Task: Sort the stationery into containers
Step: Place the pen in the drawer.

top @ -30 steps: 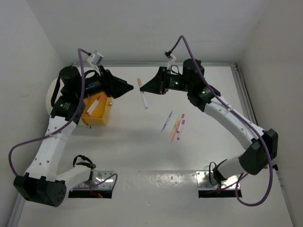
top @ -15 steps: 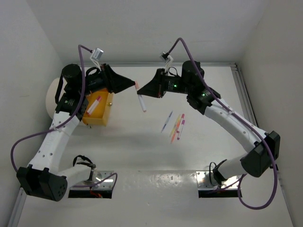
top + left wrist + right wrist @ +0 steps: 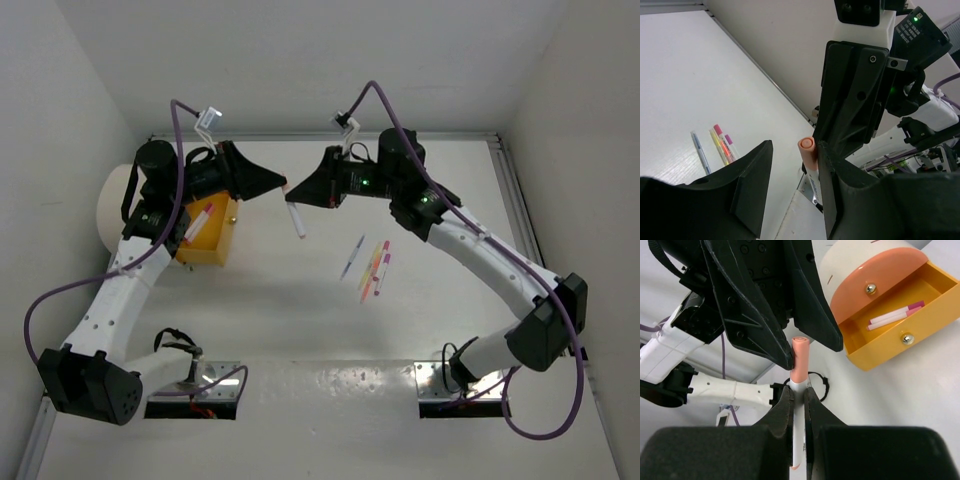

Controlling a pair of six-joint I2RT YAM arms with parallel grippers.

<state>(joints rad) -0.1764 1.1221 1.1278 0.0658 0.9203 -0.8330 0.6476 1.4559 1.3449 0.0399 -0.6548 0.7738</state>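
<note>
The left jaws are advancing, spread, around the orange cap of the pen [image 3: 800, 357], which the right jaws are pinching by its white barrel above the table [image 3: 300, 330], so a mid-air handover toward the yellow bin [image 3: 205, 258] is apparently beginning.

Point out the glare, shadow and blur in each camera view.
Top external: glare whitens the table along its near edge, and shadows are faint and soft. Left wrist: the left hand is dark and soft-edged, while the pen cap is crisp. Right wrist: the right hand is blurred up close, and the orange bin is sharp.
</note>
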